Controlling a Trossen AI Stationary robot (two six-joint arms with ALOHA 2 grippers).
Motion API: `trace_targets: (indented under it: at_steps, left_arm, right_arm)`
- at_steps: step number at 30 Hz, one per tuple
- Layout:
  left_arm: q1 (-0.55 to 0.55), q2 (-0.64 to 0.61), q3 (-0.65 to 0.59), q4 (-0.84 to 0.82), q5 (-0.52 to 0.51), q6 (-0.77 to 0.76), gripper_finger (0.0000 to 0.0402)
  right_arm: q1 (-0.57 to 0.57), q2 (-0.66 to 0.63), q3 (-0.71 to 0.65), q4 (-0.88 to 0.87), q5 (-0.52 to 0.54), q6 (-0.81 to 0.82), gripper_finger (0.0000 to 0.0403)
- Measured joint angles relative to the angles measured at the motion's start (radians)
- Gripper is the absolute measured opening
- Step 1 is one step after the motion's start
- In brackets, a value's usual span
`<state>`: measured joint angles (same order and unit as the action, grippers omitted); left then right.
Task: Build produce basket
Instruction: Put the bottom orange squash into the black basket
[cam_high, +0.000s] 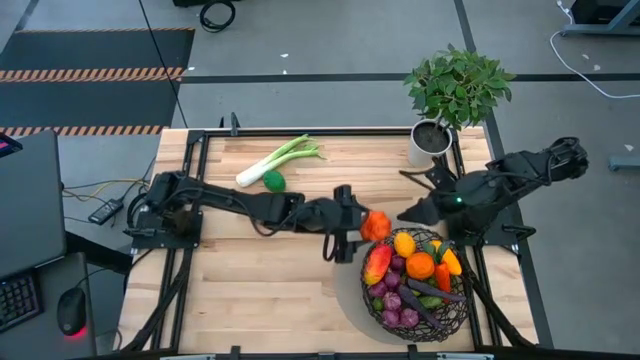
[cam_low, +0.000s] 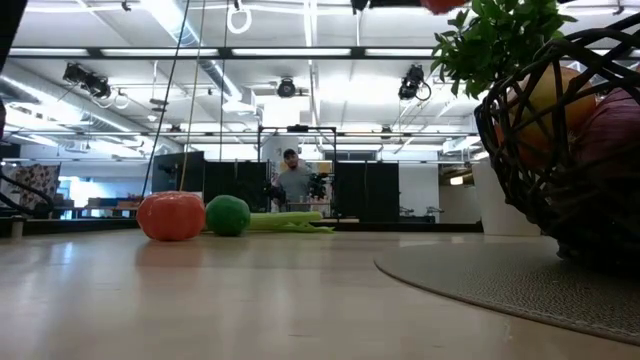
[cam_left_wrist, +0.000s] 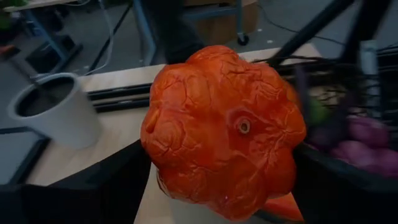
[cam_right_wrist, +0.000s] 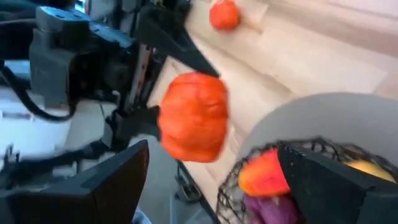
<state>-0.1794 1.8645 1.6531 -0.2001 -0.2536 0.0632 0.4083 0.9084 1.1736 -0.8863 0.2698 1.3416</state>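
My left gripper (cam_high: 360, 232) reaches in from the table's left and is shut on an orange-red toy pumpkin (cam_high: 377, 225), which fills the left wrist view (cam_left_wrist: 224, 130). It hangs just beyond the far-left rim of the dark wire basket (cam_high: 462, 312), which stands near the table's right corner with several pieces of produce (cam_high: 410, 275) in it. My right gripper (cam_high: 408, 214) is open (cam_right_wrist: 217, 180) and hovers just right of the pumpkin, touching nothing. A leek (cam_high: 280, 158) and a lime (cam_high: 273, 181) lie toward the far edge. A second orange pumpkin (cam_low: 171, 216) sits on the table. My left gripper pinches the pumpkin between its two fingers, one on each flank (cam_left_wrist: 155, 171). The fingers come in roughly level from the table's left. The pumpkin is lifted clear of the table, and its dimpled end (cam_left_wrist: 244, 126) is turned toward the wrist camera.
A white plant pot (cam_high: 430, 140) with a leafy plant stands at the far right corner, behind my right arm. A round mat (cam_low: 480, 280) lies under the basket. Bare wood stretches across the near left half of the table (cam_high: 250, 290). A person (cam_low: 292, 178) stands far off in the room.
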Motion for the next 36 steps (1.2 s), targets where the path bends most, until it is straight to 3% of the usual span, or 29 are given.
trace_targets:
  at_steps: [11, 24, 29, 36]
  left_arm:
    - [0.054, -0.001, -0.001, -0.001, 0.006, 0.001, 0.0338]
    - [0.021, -0.007, -0.002, 0.095, 0.03, -0.02, 0.0339]
    - [0.039, -0.007, -0.002, 0.092, 0.029, -0.084, 0.0339]
    - [0.076, -0.024, -0.001, 0.014, 0.04, -0.188, 0.0354]
  right_arm:
    - [-0.073, 0.141, 0.0, 0.139, 0.003, 0.027, 0.0398]
    - [-0.14, 0.195, 0.0, 0.221, -0.082, -0.029, 0.0394]
    - [-0.139, 0.19, 0.0, 0.163, -0.153, -0.032, 0.0354]
    - [-0.128, 0.172, 0.001, 0.113, -0.156, -0.028, 0.0254]
